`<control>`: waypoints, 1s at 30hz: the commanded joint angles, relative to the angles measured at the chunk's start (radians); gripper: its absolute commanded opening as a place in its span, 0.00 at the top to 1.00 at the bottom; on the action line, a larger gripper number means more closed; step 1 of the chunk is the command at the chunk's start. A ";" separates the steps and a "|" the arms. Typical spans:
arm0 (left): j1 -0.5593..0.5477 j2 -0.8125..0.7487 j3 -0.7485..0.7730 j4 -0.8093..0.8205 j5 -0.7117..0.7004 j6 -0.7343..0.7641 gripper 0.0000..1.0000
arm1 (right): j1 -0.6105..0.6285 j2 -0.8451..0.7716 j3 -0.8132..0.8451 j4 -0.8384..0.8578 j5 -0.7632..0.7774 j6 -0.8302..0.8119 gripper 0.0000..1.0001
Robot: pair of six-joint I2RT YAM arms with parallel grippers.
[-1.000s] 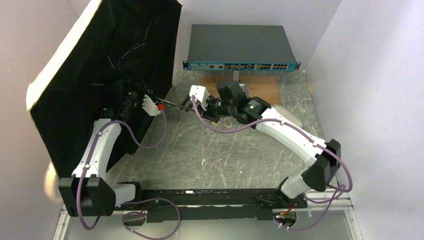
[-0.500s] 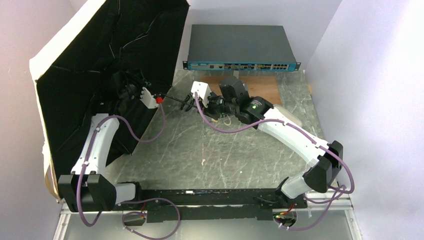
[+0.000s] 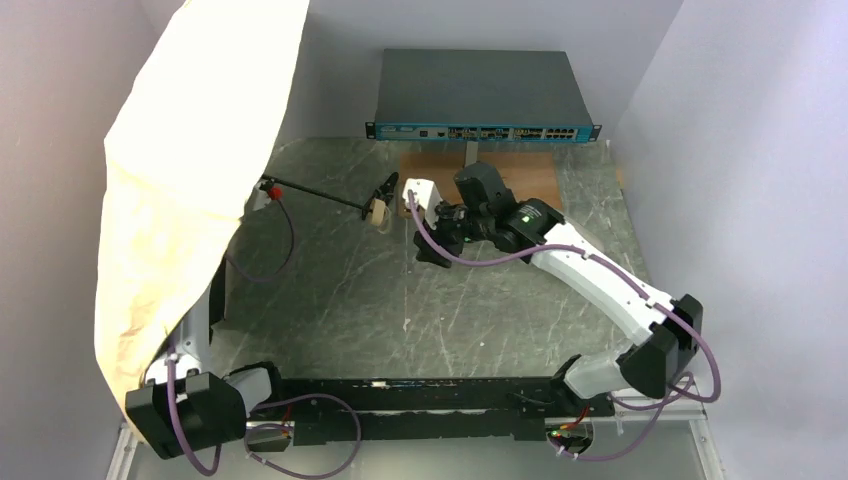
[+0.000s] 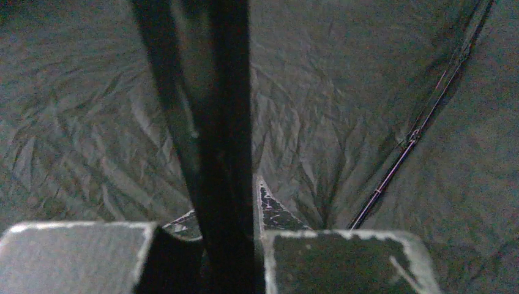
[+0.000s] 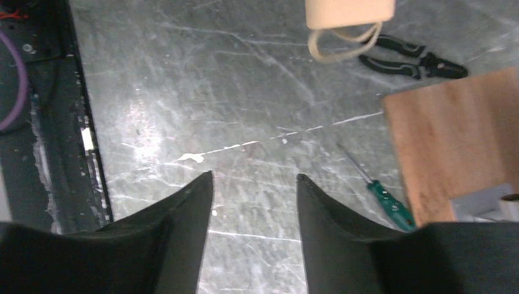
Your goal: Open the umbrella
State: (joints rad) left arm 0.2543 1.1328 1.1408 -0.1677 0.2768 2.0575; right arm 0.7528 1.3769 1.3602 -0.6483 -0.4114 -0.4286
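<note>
The umbrella stands open at the left, its pale beige canopy (image 3: 190, 170) facing the top camera and covering most of my left arm. Its thin dark shaft (image 3: 315, 197) sticks out to the right and ends in the beige handle (image 3: 378, 211) with a loop (image 5: 341, 46). In the left wrist view the black lining (image 4: 343, 110) and a metal rib (image 4: 398, 156) fill the picture, and my left gripper (image 4: 208, 248) is shut on the dark shaft (image 4: 214, 122). My right gripper (image 5: 254, 177) is open and empty, just right of the handle and apart from it.
A network switch (image 3: 480, 95) sits at the back, with a wooden board (image 3: 535, 172) in front of it. Black pliers (image 5: 416, 61) lie by the handle and a green screwdriver (image 5: 384, 201) lies near the board. Walls close in on both sides.
The canopy has swung round from showing black lining to showing its beige outside, hiding the left arm. My right gripper has opened, let go of the handle and drawn back to the right.
</note>
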 commanded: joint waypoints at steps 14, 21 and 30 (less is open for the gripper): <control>-0.044 -0.117 -0.015 -0.021 0.112 0.142 1.00 | 0.012 0.129 0.293 0.133 -0.220 0.196 0.06; -0.044 -0.127 -0.014 -0.015 0.134 0.126 1.00 | 0.104 0.330 0.462 0.015 -0.059 0.114 0.10; -0.043 -0.144 -0.005 -0.005 0.100 0.078 1.00 | 0.162 0.440 0.445 0.007 0.144 0.055 0.39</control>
State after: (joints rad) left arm 0.2115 1.0245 1.1164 -0.2333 0.3763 2.0701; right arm 0.9150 1.8351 1.8175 -0.6228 -0.3771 -0.3431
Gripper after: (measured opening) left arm 0.155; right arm 0.686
